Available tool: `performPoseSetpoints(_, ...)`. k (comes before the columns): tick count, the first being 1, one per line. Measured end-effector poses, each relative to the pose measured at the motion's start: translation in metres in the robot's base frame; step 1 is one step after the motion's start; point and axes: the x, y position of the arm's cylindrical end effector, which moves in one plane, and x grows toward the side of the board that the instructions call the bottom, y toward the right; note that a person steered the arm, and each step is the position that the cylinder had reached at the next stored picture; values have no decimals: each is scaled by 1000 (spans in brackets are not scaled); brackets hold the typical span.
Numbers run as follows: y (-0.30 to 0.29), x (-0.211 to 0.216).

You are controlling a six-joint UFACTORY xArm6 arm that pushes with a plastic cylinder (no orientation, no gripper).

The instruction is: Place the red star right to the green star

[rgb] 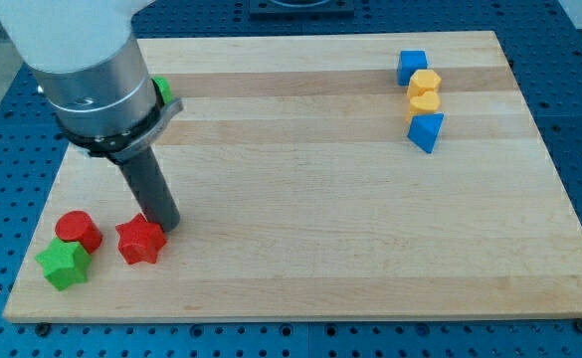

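Here my tip [167, 228], the end effector's plain dark rod end with no jaws and holding nothing, touches the upper right edge of the glossy red star [139, 241] on the pale wooden desk [320, 199]. Farther to the view's left lie a red cylinder [78, 231] and the green star [63, 264].
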Motion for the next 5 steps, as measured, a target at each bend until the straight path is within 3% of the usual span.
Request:
performPoseSetpoints(1,20,0)
performPoseSetpoints(5,-1,26)
